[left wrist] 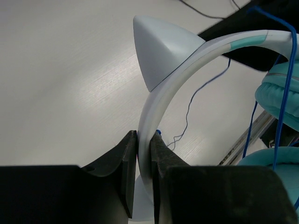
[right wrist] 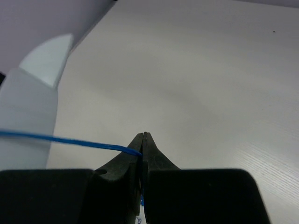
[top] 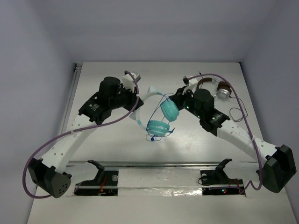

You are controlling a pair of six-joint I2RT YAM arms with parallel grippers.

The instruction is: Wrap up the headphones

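Observation:
The teal headphones (top: 159, 126) hang above the table's middle, held up by their pale headband (top: 150, 92). My left gripper (top: 139, 104) is shut on the headband, which passes between the fingers in the left wrist view (left wrist: 187, 56); the gripper's tips are at the band's lower part (left wrist: 144, 140). Teal ear cups (left wrist: 280, 93) hang at the right of that view. My right gripper (top: 177, 98) is beside the upper ear cup and is shut on the thin blue cable (right wrist: 70, 140), pinched at the fingertips (right wrist: 145, 136). Cable loops (top: 156, 137) dangle under the lower cup.
Brown-banded headphones with silver cups (top: 219, 88) lie at the back right, with a thin black cable (top: 238, 114) trailing toward the right edge. A metal rail (top: 159, 164) runs along the table's near edge. Walls close the back and both sides.

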